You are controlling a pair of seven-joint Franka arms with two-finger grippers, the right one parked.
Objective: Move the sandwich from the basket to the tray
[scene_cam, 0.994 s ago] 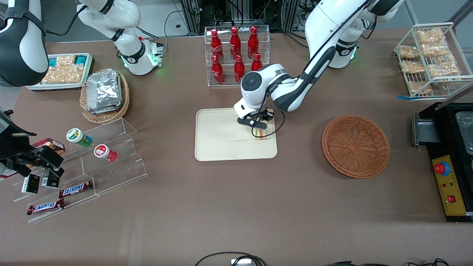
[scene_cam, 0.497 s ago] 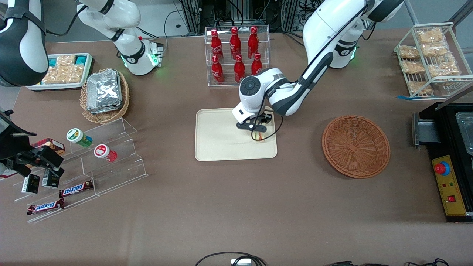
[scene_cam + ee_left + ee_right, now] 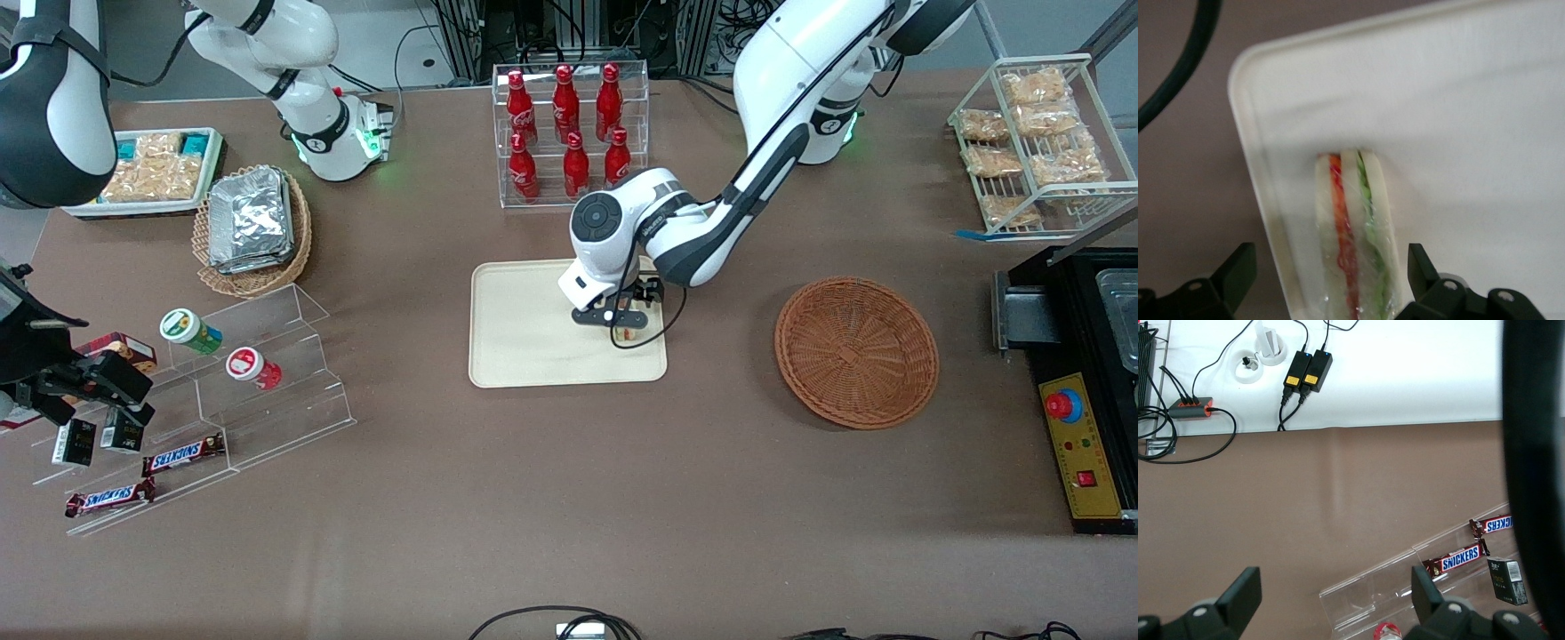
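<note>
The sandwich (image 3: 628, 333) (image 3: 1351, 233), wrapped in clear film with red and green filling along its cut edge, lies on the cream tray (image 3: 533, 342) (image 3: 1458, 133), close to the rim at the tray's end toward the basket. My left gripper (image 3: 622, 318) (image 3: 1330, 257) hovers just over it, open. Its black fingers (image 3: 1238, 267) stand on either side of the sandwich with a gap to each. The reddish-brown wicker basket (image 3: 856, 351) sits on the table beside the tray, toward the working arm's end, with nothing in it.
A clear rack of red bottles (image 3: 569, 133) stands farther from the front camera than the tray. A tan basket with foil packs (image 3: 253, 227) and an acrylic snack stand (image 3: 240, 382) lie toward the parked arm's end. A wire rack (image 3: 1040, 142) and a black control box (image 3: 1080, 444) are near the basket.
The wrist has shifted slightly over the tray. The sandwich now shows a little nearer the front camera, below the gripper.
</note>
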